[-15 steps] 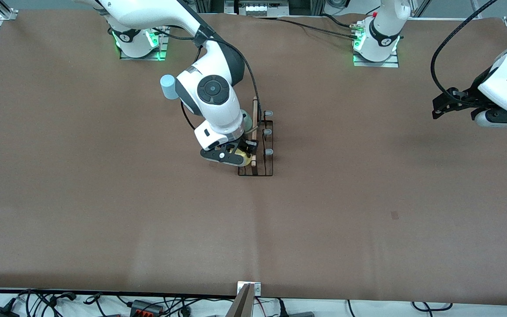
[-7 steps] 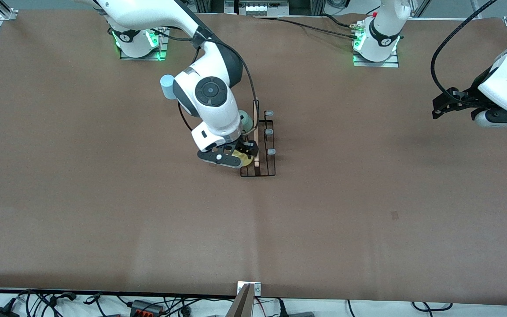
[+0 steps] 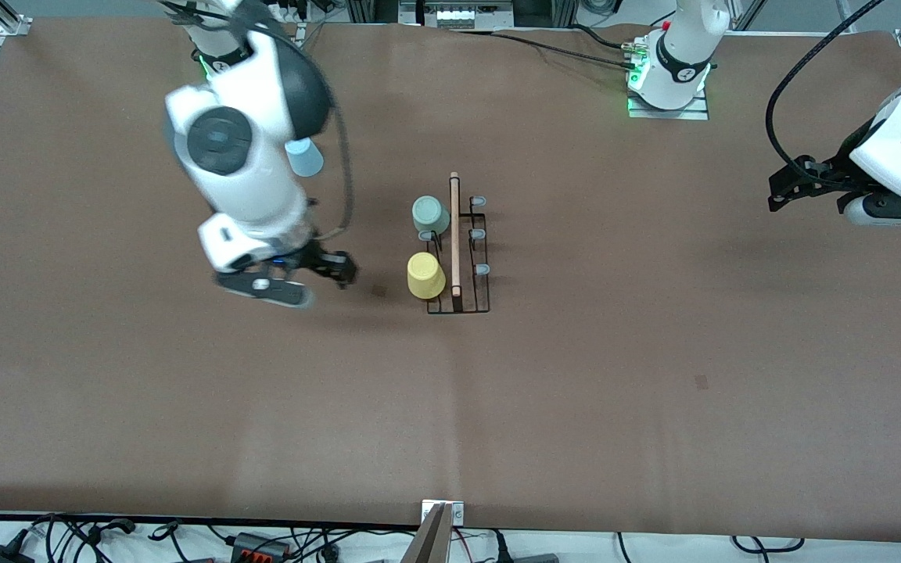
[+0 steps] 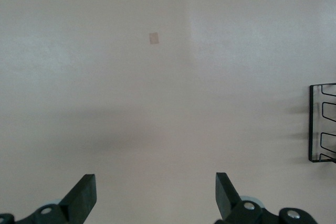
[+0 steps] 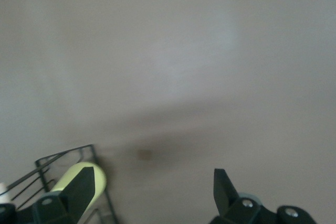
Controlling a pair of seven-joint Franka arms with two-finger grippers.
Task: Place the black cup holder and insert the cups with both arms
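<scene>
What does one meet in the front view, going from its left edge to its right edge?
right gripper → light blue cup → yellow cup → black cup holder → left gripper

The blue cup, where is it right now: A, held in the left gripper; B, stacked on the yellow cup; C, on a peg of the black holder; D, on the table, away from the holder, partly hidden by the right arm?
D: the blue cup sits on the table toward the right arm's end, apart from the holder, where only the yellow cup and the grey-green cup sit.
</scene>
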